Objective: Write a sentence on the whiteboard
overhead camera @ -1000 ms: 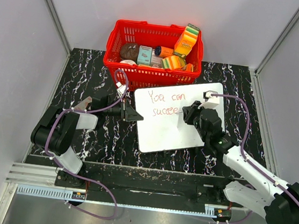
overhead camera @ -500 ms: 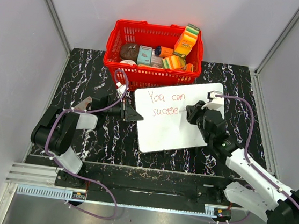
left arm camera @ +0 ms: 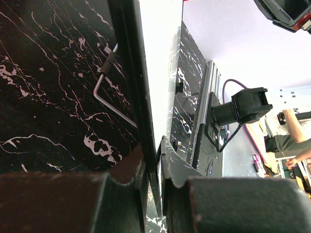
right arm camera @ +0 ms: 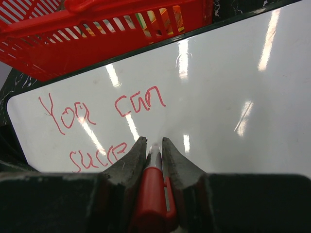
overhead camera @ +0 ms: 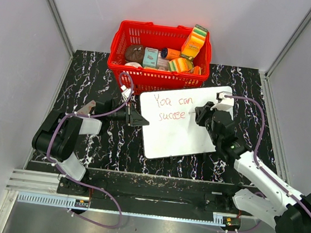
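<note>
The whiteboard [overhead camera: 171,139] lies tilted on the black marbled table, in front of the red basket. Red lettering, the sentence [overhead camera: 170,108], reads "You can" with "succe" below it, and shows again as the sentence [right arm camera: 99,116] in the right wrist view. My left gripper [overhead camera: 139,118] is shut on the board's left edge; the left wrist view has the board's edge [left arm camera: 160,58] running between the left gripper's [left arm camera: 158,151] jaws. My right gripper [overhead camera: 198,114] is shut on a red marker [right arm camera: 152,190]. The marker tip sits at the board [right arm camera: 218,97], just right of "succe".
The red basket [overhead camera: 154,80] holding several packets and sponges stands right behind the board, close to the right gripper [right arm camera: 154,145]. A bent wire leg [left arm camera: 109,92] lies under the board. Grey walls close the table on three sides.
My right gripper with the marker has shifted a little to the right and toward the basket. The left gripper and the board have stayed put.
</note>
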Action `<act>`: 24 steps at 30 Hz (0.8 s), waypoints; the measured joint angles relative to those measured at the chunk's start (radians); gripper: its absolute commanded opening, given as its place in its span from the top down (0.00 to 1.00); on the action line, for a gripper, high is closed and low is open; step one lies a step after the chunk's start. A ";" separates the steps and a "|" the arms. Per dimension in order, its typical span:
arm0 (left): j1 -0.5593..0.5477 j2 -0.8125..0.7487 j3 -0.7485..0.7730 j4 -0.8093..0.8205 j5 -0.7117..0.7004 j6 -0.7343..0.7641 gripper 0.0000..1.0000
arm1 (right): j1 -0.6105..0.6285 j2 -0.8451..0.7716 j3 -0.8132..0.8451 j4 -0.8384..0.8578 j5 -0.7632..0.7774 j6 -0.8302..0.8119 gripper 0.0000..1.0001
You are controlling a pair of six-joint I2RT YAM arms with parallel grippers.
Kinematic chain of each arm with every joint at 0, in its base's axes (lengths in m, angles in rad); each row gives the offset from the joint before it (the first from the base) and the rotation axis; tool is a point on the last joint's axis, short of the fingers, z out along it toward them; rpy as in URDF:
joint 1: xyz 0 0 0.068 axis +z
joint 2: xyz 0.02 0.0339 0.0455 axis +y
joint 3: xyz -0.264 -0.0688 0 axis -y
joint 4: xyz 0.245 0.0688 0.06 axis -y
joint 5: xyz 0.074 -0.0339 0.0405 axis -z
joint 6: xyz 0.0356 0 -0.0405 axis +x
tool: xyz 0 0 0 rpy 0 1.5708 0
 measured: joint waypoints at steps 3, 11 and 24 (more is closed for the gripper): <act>0.000 0.000 0.000 0.000 0.000 0.000 1.00 | -0.003 0.014 0.008 0.009 0.000 -0.003 1.00; 0.000 0.000 0.000 0.000 0.000 0.000 1.00 | -0.006 0.036 0.011 0.018 -0.004 -0.003 1.00; 0.000 0.000 0.000 0.000 0.000 0.000 1.00 | -0.007 0.035 0.010 0.019 -0.060 -0.002 1.00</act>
